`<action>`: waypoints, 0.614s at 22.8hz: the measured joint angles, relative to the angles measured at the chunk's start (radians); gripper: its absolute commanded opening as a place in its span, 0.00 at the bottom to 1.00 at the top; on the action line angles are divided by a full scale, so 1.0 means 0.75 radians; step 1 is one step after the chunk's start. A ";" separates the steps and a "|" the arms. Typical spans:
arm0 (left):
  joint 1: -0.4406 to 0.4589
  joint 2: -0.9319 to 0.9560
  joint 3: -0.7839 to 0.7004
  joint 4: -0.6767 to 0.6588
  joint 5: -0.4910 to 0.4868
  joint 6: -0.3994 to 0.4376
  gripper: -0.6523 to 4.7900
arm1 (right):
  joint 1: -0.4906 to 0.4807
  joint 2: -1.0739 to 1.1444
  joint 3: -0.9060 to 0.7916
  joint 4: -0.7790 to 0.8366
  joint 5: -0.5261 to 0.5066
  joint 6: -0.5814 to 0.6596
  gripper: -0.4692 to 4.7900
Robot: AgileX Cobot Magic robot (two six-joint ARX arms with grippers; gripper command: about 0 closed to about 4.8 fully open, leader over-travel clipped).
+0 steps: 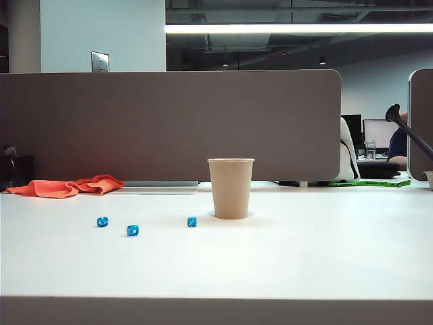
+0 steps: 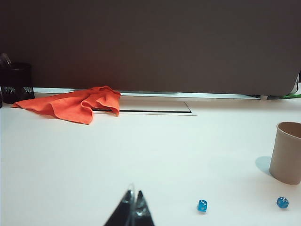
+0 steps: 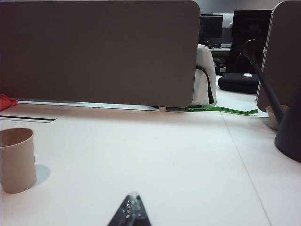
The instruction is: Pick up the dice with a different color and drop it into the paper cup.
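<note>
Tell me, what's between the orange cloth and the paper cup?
Three blue dice sit on the white table between the orange cloth and the paper cup, seen in the exterior view.

1. Exterior view: low, near the worktop (image 1: pixel 304 250) front edge, level, facing the grey partition (image 1: pixel 169 122); paper cup (image 1: pixel 231 187) centred, mid distance.
2. Left wrist view: low over the worktop's left part, facing the same partition; left gripper (image 2: pixel 133 207) tips at the frame edge, jaws together.
3. Right wrist view: low over the right part, same facing; right gripper (image 3: pixel 131 209) tips at the frame edge, jaws together.
4. Shared: all three see the cup and partition; exterior and left wrist views share the orange cloth (image 1: pixel 67 186) and blue dice (image 1: pixel 132 230).
</note>
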 measured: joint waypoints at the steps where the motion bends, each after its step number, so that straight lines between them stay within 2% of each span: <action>1: 0.000 0.000 0.000 0.000 0.000 0.000 0.11 | 0.001 0.000 0.000 0.000 0.000 0.000 0.08; 14: 0.000 0.000 0.000 0.000 0.000 0.000 0.11 | 0.001 0.000 0.000 -0.050 -0.001 0.000 0.08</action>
